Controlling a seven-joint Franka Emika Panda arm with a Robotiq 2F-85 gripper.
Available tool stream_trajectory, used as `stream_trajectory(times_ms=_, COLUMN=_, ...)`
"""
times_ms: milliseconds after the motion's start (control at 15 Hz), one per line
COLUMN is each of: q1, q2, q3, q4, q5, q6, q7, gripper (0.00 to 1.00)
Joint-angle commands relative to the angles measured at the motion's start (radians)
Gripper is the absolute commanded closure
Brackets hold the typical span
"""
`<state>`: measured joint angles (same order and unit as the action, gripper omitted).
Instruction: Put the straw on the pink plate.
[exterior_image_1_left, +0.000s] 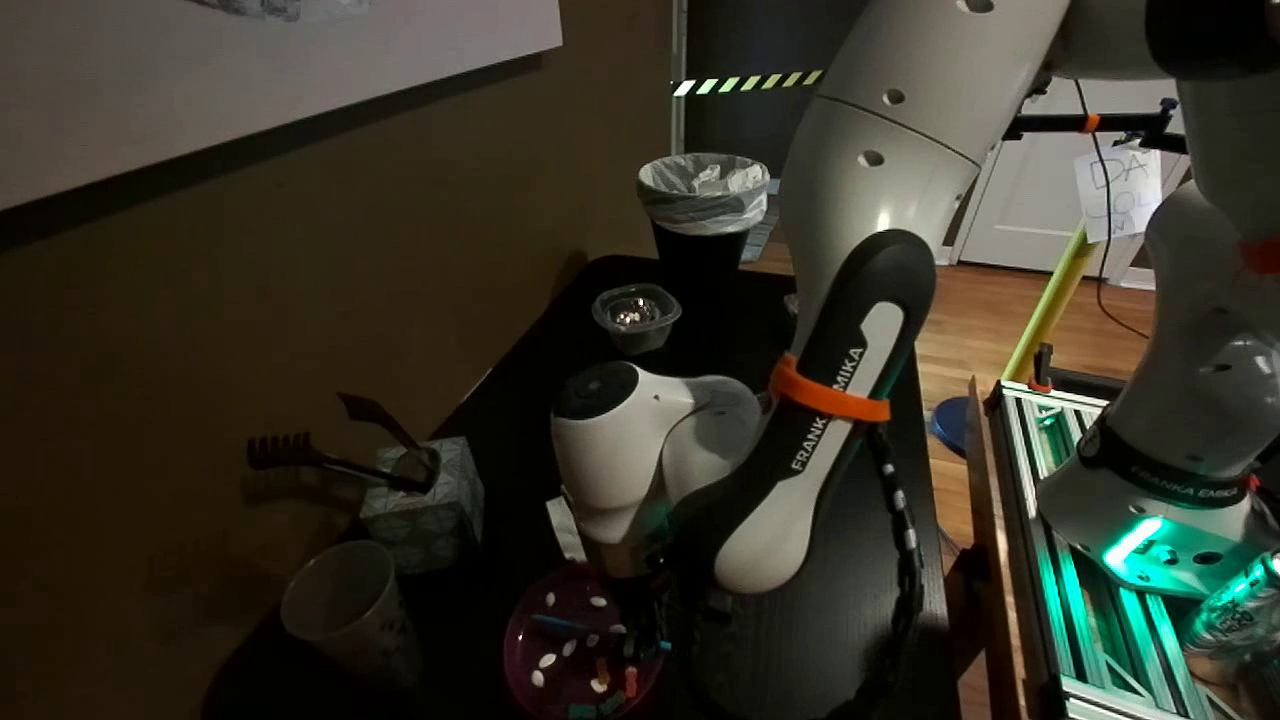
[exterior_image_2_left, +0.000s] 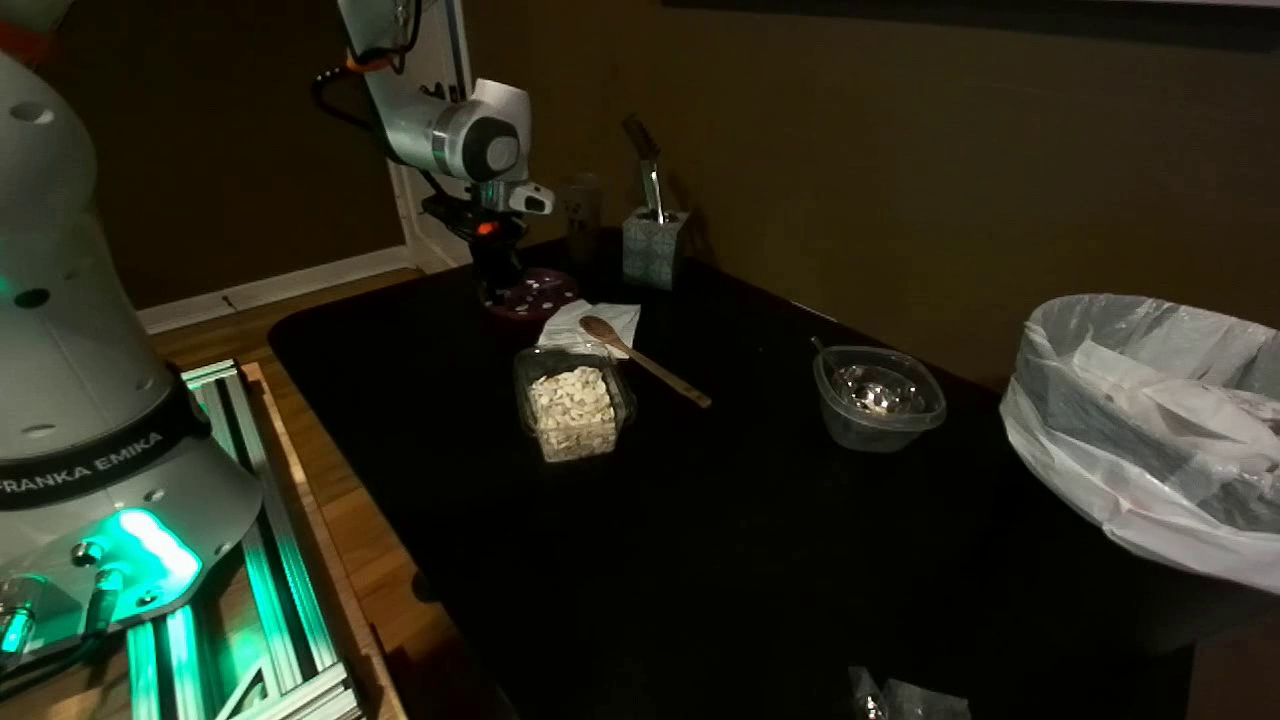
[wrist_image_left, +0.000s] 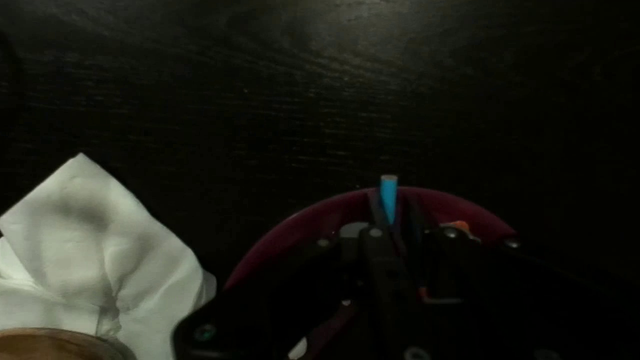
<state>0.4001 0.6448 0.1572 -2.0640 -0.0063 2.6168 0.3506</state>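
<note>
One straw was pinched in the gripper, its tip poking ahead over the edge of the plate below. Tidy release seemed to call for drawing it inward, lowering gently, then letting go.

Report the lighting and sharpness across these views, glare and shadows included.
Both exterior views: dim, the base light glaring green. In an exterior view, a dark toothed utensil throws a soft shadow on the wall. Wrist view: a pale sheen on the tabletop near the top edge, the gripper dark and soft-edged, the blue straw standing out.
</note>
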Motion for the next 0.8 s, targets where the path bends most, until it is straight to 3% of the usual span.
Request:
stream_trajectory(times_ms=0, q1=0.011, q2=-0.027, q3=-0.001, q4=-0.055, q5=0.009, q6=0.074, q7=-0.010, gripper=0.52)
stream_trajectory(times_ms=267, q1=0.041, q2=-0.158, q3=-0.032, q4=-0.193, q5=0.004, q6=0.123, q7=0.052, gripper=0.21)
stream_trajectory(times_ms=400, q1=0.057, q2=-0.241, q3=-0.054, q4=-0.272, q5=-0.013, q6=0.069, q7=0.088, gripper=0.05)
stream_trajectory(times_ms=667, q1=0.007, q2=-0.380, q3=-0.008, q4=-0.433, q5=-0.002, q6=0.092, q7=0.022, gripper=0.00)
stream_trajectory(times_ms=733, q1=0.017, q2=-0.292, q3=-0.018, q4=-0.338, q5=-0.010, q6=0.083, q7=0.050, gripper=0.00)
